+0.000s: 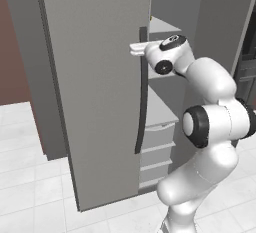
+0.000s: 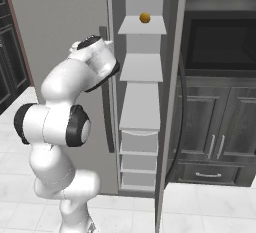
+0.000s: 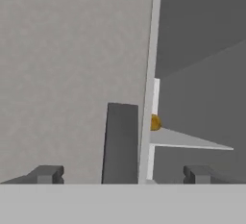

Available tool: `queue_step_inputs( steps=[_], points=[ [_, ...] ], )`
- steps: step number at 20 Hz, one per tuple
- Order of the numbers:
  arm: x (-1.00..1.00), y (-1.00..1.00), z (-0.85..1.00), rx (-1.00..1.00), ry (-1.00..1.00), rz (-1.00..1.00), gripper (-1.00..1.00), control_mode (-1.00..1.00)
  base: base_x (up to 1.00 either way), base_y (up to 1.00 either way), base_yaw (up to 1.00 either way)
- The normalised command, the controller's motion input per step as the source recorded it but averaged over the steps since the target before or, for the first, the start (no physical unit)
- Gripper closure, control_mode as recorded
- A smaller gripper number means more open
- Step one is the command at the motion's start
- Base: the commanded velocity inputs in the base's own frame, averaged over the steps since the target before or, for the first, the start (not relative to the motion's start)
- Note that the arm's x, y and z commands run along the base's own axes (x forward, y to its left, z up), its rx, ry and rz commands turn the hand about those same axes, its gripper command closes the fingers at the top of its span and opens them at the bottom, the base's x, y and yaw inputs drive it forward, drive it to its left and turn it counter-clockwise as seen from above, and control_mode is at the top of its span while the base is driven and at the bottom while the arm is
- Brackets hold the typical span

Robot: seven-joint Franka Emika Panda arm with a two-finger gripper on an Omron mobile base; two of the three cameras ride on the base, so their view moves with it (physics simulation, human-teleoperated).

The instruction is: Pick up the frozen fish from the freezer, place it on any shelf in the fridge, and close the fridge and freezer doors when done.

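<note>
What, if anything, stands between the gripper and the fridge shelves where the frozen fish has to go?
The tall plain grey door, which looks shut, stands in front of that compartment. The open gripper hangs at the top of its long dark curved handle, with one finger on either side and not clamped on it.

Claw (image 3: 122,175): in the hand view just the two dark fingertips (image 3: 46,174) show, wide apart, bases cut by the bottom edge. In the left base view the fingertips show in front of the grey door (image 1: 95,92) edge.

Dark door handle (image 3: 120,143): lower end cut off at the bottom of the hand view.

Small orange item (image 2: 145,17) on an upper freezer (image 2: 141,102) shelf: too small to identify; in the hand view half hidden behind the door edge.

Freezer top cut by the frame edge in both base views.
</note>
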Motion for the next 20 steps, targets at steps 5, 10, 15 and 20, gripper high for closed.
queue_step_inputs(
  steps=[5,10,15,20],
  points=[
    [-0.96,0.12,1.00,0.01,0.08,0.01,-1.00,-1.00,0.00,0.00,0.00],
    [-1.00,0.09,1.00,0.01,0.18,0.00,-1.00,-1.00,0.00,0.00,0.00],
    [-1.00,0.18,1.00,0.00,0.31,0.00,-1.00,-1.00,0.00,0.00,0.00],
    [-1.00,0.01,1.00,0.02,0.44,0.01,-1.00,-1.00,0.00,0.00,0.00]
  ],
)
